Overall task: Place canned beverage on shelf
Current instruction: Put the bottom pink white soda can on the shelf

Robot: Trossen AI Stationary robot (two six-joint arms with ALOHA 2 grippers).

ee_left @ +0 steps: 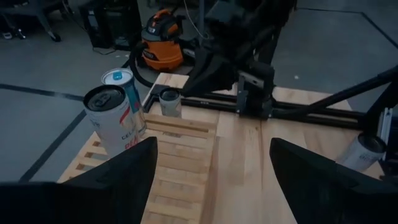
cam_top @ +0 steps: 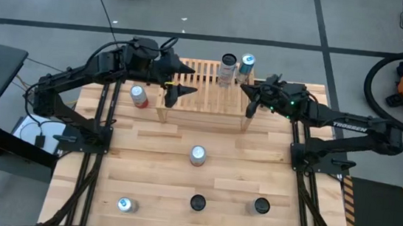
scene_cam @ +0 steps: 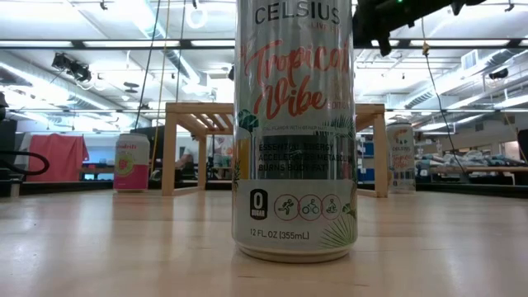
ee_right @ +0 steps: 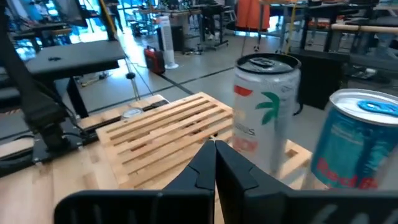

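The light wooden shelf stands at the table's far middle. A white can and a blue can stand upright on the far right of its slatted top. They also show in the left wrist view, the white can in front of the blue can, and in the right wrist view as the white can and the blue can. My left gripper is open and empty over the shelf's left part. My right gripper is shut and empty at the shelf's right end, near the two cans.
A red can stands left of the shelf. A silver-topped can stands mid-table. Three more cans stand near the front edge; the middle one fills the low view. Another can stands right of the shelf.
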